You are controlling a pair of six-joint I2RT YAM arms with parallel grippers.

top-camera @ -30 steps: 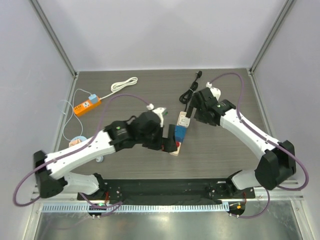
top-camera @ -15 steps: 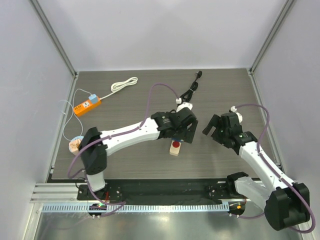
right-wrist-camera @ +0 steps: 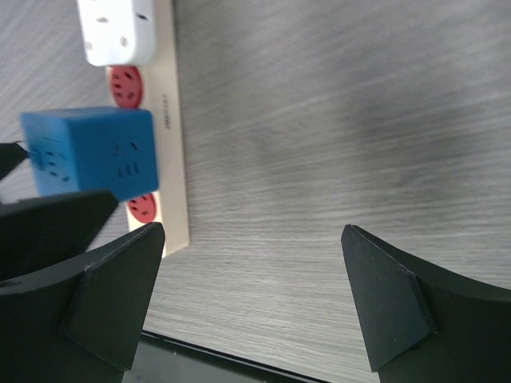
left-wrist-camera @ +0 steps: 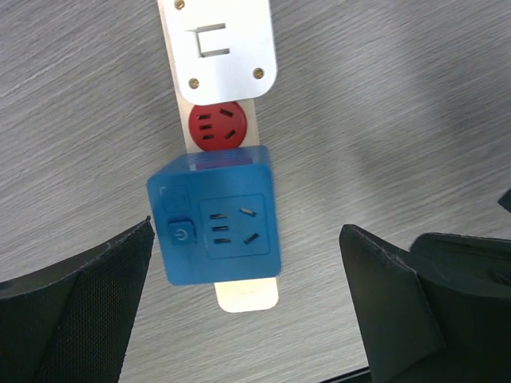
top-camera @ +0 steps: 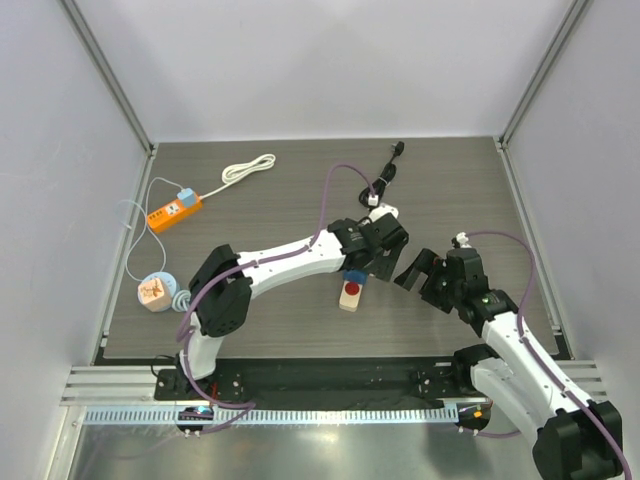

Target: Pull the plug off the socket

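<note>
The blue cube plug (left-wrist-camera: 214, 214) sits seated in the cream power strip (left-wrist-camera: 247, 297) at mid-table, next to a bare red socket (left-wrist-camera: 214, 129) and a white adapter (left-wrist-camera: 217, 48). The left gripper (left-wrist-camera: 247, 235) hovers directly above, jaws spread wide and empty. The right gripper (right-wrist-camera: 251, 231), equally wide and empty, waits alongside. No grasp or pull has been made yet.

Top camera sits high above and behind the near edge, looking down on the whole table (top-camera: 270, 200) from far off. Left wrist camera is in tight, staring straight down, left fingers (left-wrist-camera: 72, 311) framing the lower corners, blue cube plug (left-wrist-camera: 214, 214) on the socket strip (left-wrist-camera: 247, 297) at centre. Right wrist camera is close too, right fingers (right-wrist-camera: 96, 295) low in frame, catching the plug and strip at its left edge. All three views share that plug and strip
</note>
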